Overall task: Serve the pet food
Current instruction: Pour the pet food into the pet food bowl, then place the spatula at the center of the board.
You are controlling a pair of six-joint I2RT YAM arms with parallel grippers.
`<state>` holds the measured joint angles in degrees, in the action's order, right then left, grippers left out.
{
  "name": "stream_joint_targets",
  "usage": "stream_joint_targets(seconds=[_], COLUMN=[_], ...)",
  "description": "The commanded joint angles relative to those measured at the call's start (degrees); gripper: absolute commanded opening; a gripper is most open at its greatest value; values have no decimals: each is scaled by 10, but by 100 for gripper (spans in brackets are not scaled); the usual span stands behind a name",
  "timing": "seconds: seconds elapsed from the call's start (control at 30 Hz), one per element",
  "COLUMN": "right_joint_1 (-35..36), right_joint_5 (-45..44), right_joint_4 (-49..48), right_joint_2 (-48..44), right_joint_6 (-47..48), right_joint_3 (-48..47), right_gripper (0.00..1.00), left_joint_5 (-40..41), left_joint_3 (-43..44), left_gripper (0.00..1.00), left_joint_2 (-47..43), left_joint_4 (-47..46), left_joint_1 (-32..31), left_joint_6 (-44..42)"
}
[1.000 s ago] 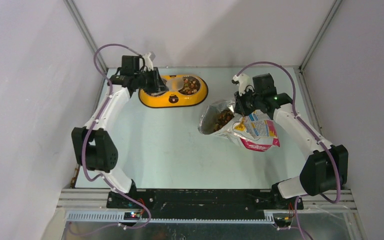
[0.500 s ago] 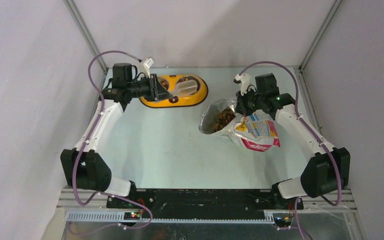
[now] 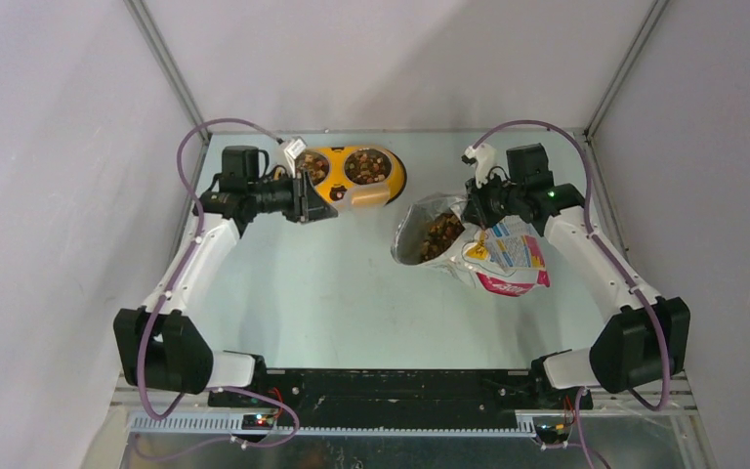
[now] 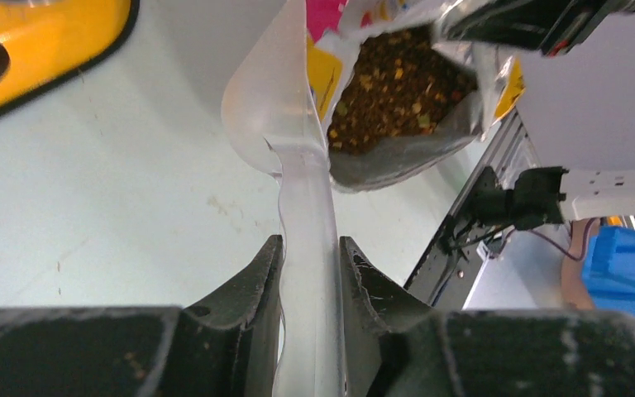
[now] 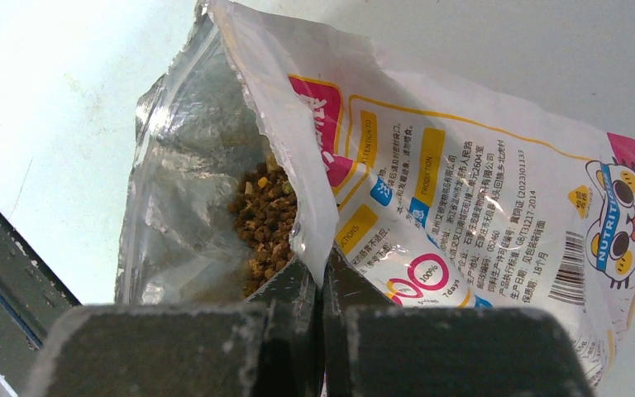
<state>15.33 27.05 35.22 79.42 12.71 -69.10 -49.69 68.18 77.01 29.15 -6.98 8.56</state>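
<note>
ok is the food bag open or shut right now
Open: the bag has a gaping mouth, kibble shows inside against the silver lining, and the right gripper pinches its rim.

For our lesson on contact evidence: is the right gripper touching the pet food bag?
Touching. The right wrist view shows the right gripper clamping the bag at its open edge.

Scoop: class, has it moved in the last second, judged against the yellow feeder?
Yes. The scoop has shifted from over the feeder to its near rim, toward the arm bases.
</note>
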Motion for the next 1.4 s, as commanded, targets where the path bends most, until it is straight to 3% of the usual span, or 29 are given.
stream_joint_targets(seconds=[0.0, 0.43, 0.87, 1.37], right_joint_1=[-11, -12, -12, -12], right_joint_5=[18, 27, 29, 27], right_joint_4=[19, 21, 22, 21], right_joint_2=[-36, -43, -44, -42], right_joint_6=[7, 8, 9, 10], right_joint_3=[-3, -3, -3, -3], right_gripper=[0, 0, 0, 0], left_joint_5=[-5, 24, 42, -18], left_joint_3=[-40, -94, -121, -140], left_gripper=[0, 0, 0, 3], left_joint_2=[-29, -24, 34, 126], left_joint_4=[12, 38, 27, 19], left_joint_1=[4, 21, 133, 214], left_joint_6=[-38, -109, -164, -176])
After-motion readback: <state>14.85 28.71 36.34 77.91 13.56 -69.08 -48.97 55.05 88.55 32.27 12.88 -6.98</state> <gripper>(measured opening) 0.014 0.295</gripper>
